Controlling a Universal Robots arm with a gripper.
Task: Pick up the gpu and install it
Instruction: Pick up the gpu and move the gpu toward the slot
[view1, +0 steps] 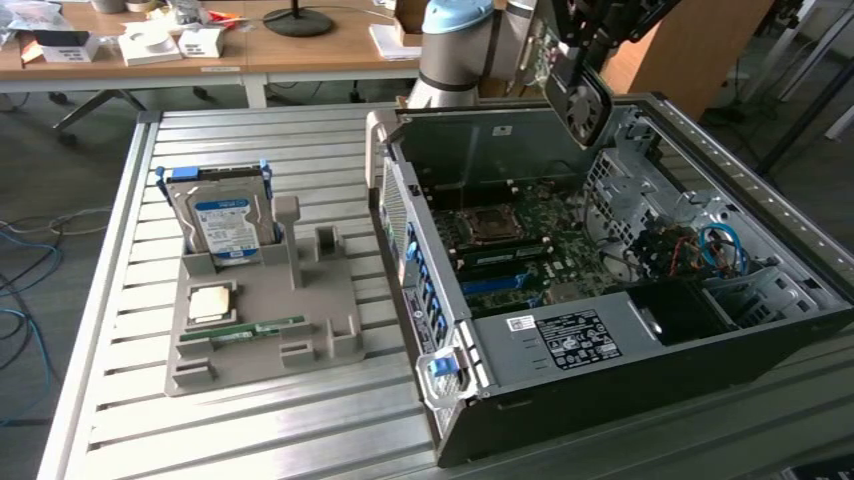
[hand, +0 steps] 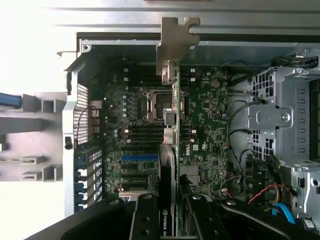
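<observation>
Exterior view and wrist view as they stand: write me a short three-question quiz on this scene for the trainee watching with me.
1. True or false: the computer case lies with its side open, baring the motherboard.
2. In the exterior view, the grey tray sits: A) on the case's left, B) on the case's right, C) inside the case.
3. What is the end effector shut on?
Key: 1 true. 2 A. 3 the gpu, held edge-on over the motherboard and not seated.
</observation>
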